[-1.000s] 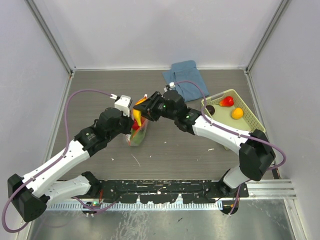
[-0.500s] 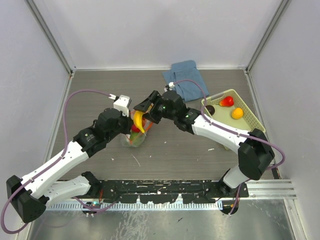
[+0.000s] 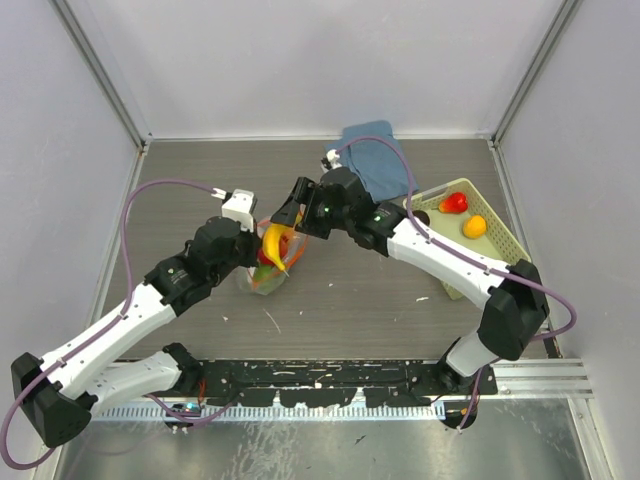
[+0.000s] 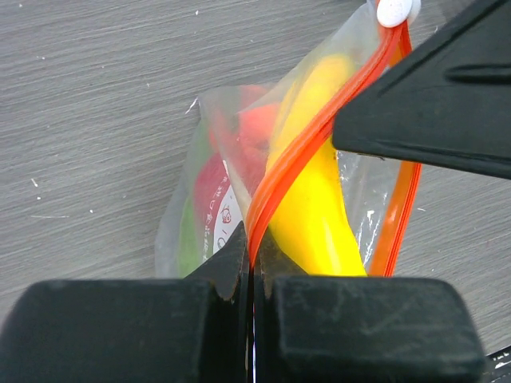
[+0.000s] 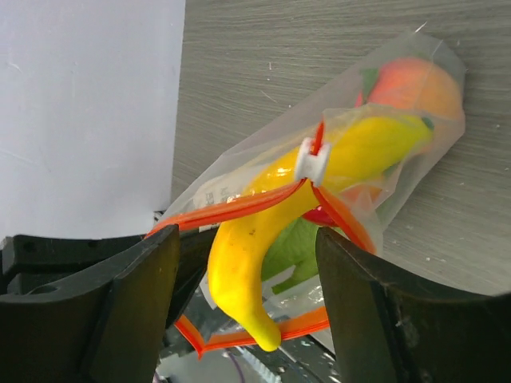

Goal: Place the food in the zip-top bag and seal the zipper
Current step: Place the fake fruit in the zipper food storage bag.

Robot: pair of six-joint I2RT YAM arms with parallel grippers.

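Judging the zip-top bag soft, light and slippery, we would hold it by its stiffer zipper. It stands on the table, well left of the basket, banana poking out. Our left fingers pinch that zipper; our right fingers stand wide astride the banana.

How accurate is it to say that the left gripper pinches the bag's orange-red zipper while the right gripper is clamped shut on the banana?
One part is wrong: the right gripper is open, its jaws standing wide on either side of the banana, as the right wrist view shows. The left gripper does pinch the zip-top bag's zipper.
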